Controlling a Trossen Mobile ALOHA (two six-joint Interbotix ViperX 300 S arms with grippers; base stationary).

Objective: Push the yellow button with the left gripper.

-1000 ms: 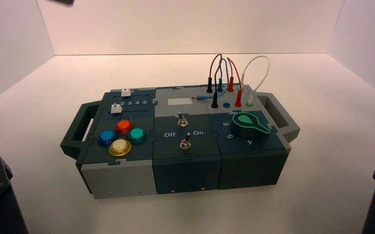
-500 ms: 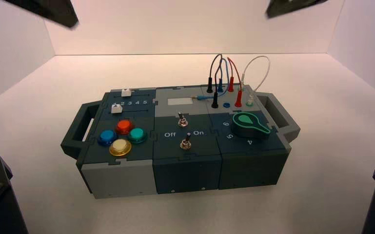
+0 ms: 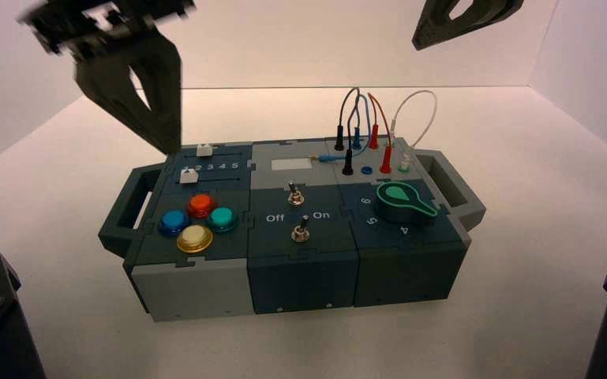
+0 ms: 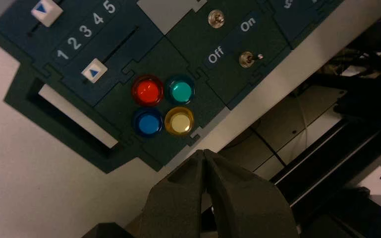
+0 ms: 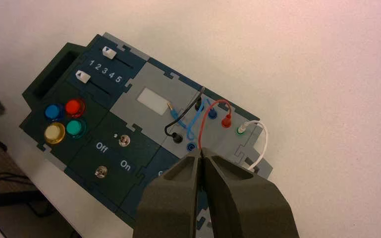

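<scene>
Hanging in the upper left of the high view, my left end effector (image 3: 166,142) is blurred and cut off by the top edge, so only its two dark fingers and part of the blocky body show there; its tips sit over the back left corner of the box (image 3: 205,292), above the sliders and well apart from the yellow button (image 3: 194,238). My left wrist view settles what the high view leaves unclear: the left end effector's fingertips (image 4: 204,153) are pressed together, with nothing between them, at the lower middle of that frame. There the yellow button (image 4: 180,122) sits just above the tips, at one corner of a four-button cluster beside the blue button (image 4: 148,123), the red button (image 4: 148,91) and the teal button (image 4: 181,91). That view also shows two white sliders with blue arrows, one (image 4: 93,73) near the numeral 1, plus the Off and On lettering by a toggle switch (image 4: 247,59). My right end effector (image 3: 462,17) is mostly cropped at the upper right of the high view; the right wrist view shows it (image 5: 200,154) pressed shut above the wires (image 5: 205,119). Only the high view shows the green knob (image 3: 404,201) whole. The box rests on a pale table (image 3: 521,316) enclosed by plain white walls, and dark arm bases fill both lower corners.
</scene>
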